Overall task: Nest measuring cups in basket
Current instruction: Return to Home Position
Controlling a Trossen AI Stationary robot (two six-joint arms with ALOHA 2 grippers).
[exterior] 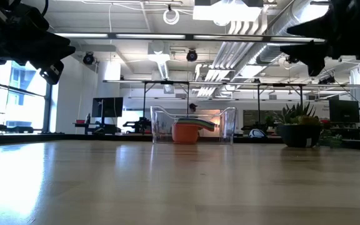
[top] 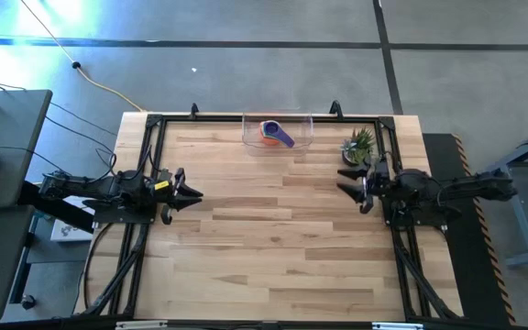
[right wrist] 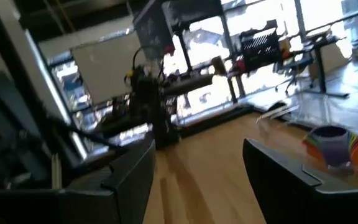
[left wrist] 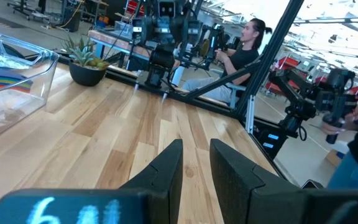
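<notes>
Well | cups: your nested measuring cups [top: 276, 134] sit inside the basket [top: 248, 139] at the table's far edge | left gripper [top: 191, 193]: by the left side, fingers narrowly parted, empty | right gripper [top: 352, 192]: near the plant [top: 358, 145], fingers spread wide, empty | remaining: nesting looks done; you likely only park the arms.
</notes>
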